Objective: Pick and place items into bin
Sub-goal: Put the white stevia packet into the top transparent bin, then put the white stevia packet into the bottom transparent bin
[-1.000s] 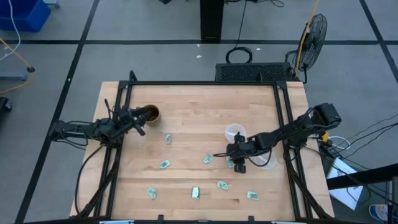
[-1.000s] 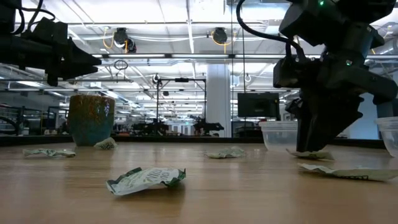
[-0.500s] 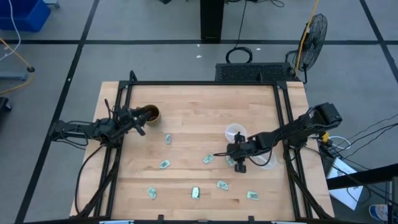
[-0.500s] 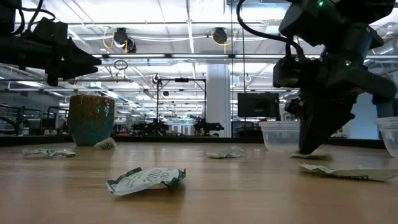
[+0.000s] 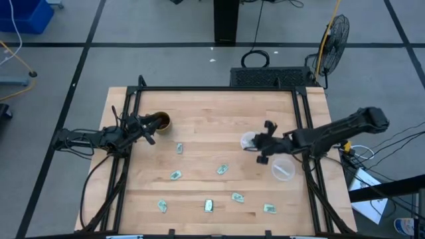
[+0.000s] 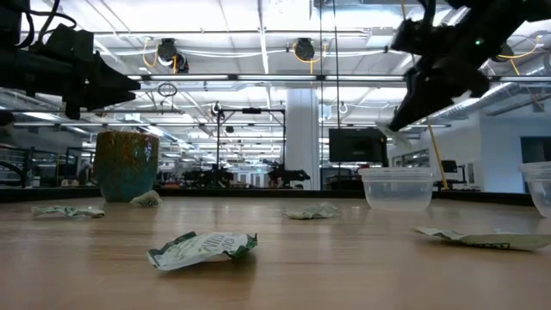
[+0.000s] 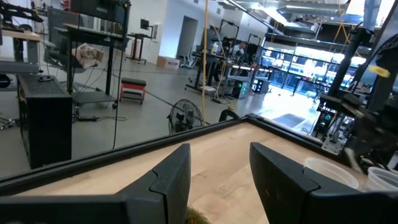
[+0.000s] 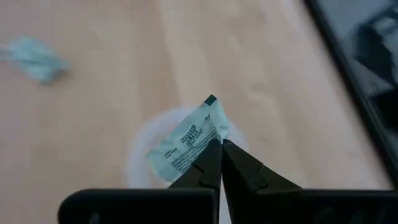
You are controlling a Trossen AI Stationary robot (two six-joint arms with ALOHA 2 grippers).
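My right gripper (image 5: 257, 144) hangs above the clear round bin (image 5: 244, 138), shut on one pale green-and-white packet (image 8: 186, 140). The right wrist view shows that packet pinched at its corner between the fingers, with the bin (image 8: 140, 162) blurred beneath it. In the low view this gripper (image 6: 400, 116) is well above the bin (image 6: 396, 188). Several more packets lie on the wood, among them one (image 5: 222, 170) mid-table, one (image 5: 179, 148) further left and one (image 5: 237, 197) near the front. My left gripper (image 5: 147, 129) waits open beside the brown mug (image 5: 160, 121).
A second clear container (image 5: 282, 169) stands just right of the bin, near the table's right rail. Black frame rails run along the table's left and right edges. In the low view a packet (image 6: 202, 247) lies close to the camera.
My right gripper shut on a packet on the table, lifted it and moved back over the clear bin. The left arm has not moved.
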